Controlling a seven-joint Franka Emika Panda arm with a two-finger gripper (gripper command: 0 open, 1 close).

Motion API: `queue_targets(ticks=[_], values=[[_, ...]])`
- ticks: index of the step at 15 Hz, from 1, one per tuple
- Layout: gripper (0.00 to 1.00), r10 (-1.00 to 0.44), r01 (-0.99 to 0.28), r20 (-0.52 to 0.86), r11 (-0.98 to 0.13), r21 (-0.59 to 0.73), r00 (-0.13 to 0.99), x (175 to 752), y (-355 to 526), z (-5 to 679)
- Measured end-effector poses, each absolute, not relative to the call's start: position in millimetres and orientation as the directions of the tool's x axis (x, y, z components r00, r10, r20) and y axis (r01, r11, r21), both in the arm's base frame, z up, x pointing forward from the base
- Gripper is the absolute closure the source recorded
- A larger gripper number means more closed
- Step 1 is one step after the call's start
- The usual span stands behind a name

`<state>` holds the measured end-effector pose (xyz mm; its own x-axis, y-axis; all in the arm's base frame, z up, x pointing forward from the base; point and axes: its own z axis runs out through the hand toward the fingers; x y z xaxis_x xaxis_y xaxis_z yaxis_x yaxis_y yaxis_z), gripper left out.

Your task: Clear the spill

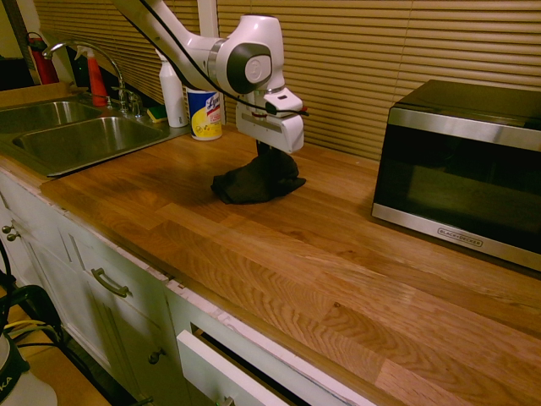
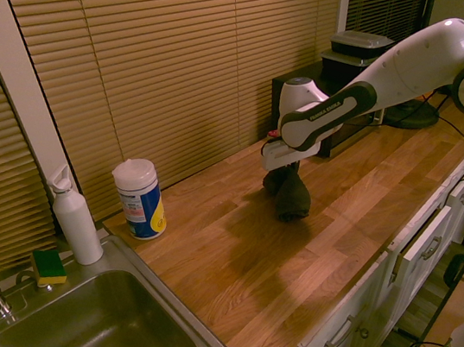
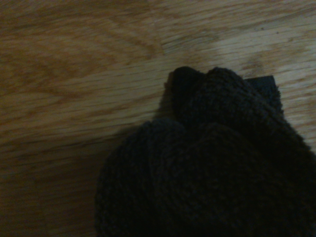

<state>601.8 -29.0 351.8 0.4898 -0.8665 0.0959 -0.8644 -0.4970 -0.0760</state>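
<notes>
First exterior view: the white arm comes in from the upper left and its gripper (image 1: 269,150) points straight down over the wooden countertop (image 1: 279,254). The jaws are closed on the bunched top of a dark cloth (image 1: 256,182), whose lower folds spread on the wood. No dark blots of the spill show on the bare wood around it, so where the spill lies cannot be told. Behind the arm stand a wipes canister (image 1: 204,113) and a white water bottle (image 1: 173,93); a steel sink (image 1: 76,139) lies to the left and a black microwave (image 1: 461,169) stands at the right.

Second exterior view: the arm reaches in from the right. The gripper (image 2: 285,168) pinches the cloth (image 2: 291,195), which hangs down to the countertop (image 2: 253,257). The canister (image 2: 140,198), the water bottle (image 2: 74,216) and a sponge (image 2: 49,266) stand near the sink (image 2: 83,344).

Wrist view: the cloth (image 3: 212,182), knitted in texture, fills the lower right against wood grain (image 3: 79,74); no blots show here either.
</notes>
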Motion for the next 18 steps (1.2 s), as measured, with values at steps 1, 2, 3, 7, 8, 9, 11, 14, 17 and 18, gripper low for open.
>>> queue_targets(ticks=[1,2,3,7,8,9,11,14,17,18], values=[[1.0,-0.86,-0.858,0.1,-0.508,-0.074,0.501,600,-20,353],[1.0,-0.852,-0.85,0.107,-0.521,-0.07,0.513,599,-5,353],[1.0,-0.842,-0.842,0.116,-0.535,-0.067,0.526,598,15,354],[1.0,-0.797,-0.799,0.137,-0.599,-0.047,0.589,583,117,351],[1.0,-0.785,-0.788,0.141,-0.614,-0.043,0.603,578,140,351],[1.0,-0.773,-0.778,0.145,-0.627,-0.037,0.617,572,160,350],[1.0,-0.751,-0.757,0.151,-0.653,-0.028,0.642,559,198,349],[1.0,-0.719,-0.727,0.166,-0.687,-0.016,0.675,546,247,346],[1.0,-0.686,-0.697,0.176,-0.717,0.008,0.706,543,298,342],[1.0,-0.673,-0.686,0.179,-0.728,0.015,0.718,542,317,341]])
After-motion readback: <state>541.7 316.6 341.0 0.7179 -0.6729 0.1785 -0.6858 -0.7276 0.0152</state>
